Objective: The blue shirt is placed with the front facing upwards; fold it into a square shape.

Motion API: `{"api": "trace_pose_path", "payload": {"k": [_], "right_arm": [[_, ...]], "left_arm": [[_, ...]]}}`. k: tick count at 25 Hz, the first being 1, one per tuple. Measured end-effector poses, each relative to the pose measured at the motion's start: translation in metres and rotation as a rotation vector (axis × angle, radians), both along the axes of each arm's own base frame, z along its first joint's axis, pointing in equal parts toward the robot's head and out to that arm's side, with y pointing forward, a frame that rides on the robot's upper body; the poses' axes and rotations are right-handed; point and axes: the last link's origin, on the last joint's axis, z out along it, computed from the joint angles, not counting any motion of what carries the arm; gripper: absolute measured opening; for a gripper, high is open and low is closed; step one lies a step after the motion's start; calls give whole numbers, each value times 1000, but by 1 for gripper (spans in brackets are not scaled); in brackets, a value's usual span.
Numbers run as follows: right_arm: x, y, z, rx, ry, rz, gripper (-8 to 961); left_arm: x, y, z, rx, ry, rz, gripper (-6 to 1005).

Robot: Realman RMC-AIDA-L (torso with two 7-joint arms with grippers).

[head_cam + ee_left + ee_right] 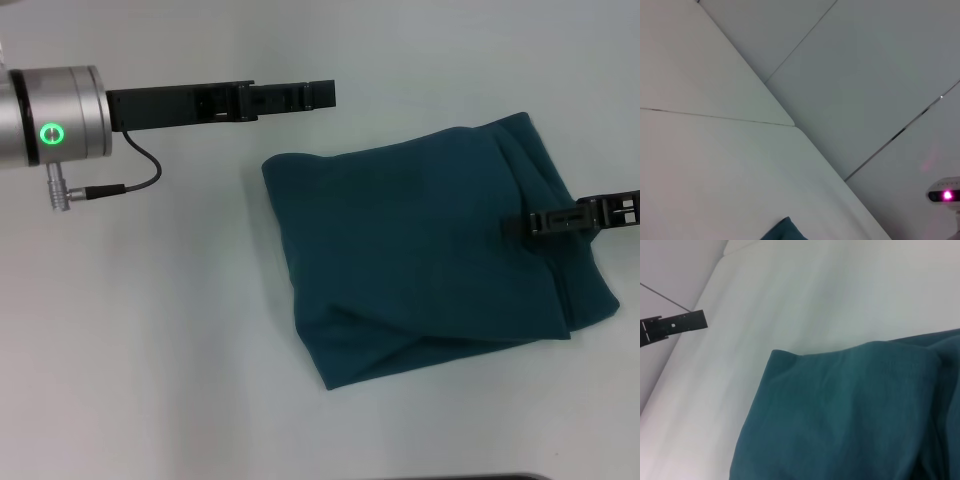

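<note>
shirt: the blue shirt [430,250] is folded into a rough square on the bench [150,350], slightly skewed, no clear long axis
right hand [515,226]: over its right edge, grip can't tell
left hand [325,94]: off the cloth, can't tell either
left wrist view: only a shirt corner

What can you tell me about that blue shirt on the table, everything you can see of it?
The blue shirt is dark teal, soft matte cloth, already folded into a rough, slightly skewed square lying flat on the white table. No lettering or collar shows; layered edges and a diagonal crease show along its near side. The right gripper reaches over its right edge, contact unclear. The left gripper hovers apart, beyond its far left corner.
</note>
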Motion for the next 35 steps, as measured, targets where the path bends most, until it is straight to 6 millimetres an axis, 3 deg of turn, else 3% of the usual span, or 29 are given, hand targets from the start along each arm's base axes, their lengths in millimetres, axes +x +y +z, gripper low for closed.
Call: {"api": "trace_pose_path", "payload": {"k": [19,35], "right_arm": [[-10,2,-7,-29,20,25,880],[-8,3,-13,-26,-8,12,842]], "left_arm": [[0,1,1,3,3,-5,962],[2,2,1,5,4,-11,961]]}}
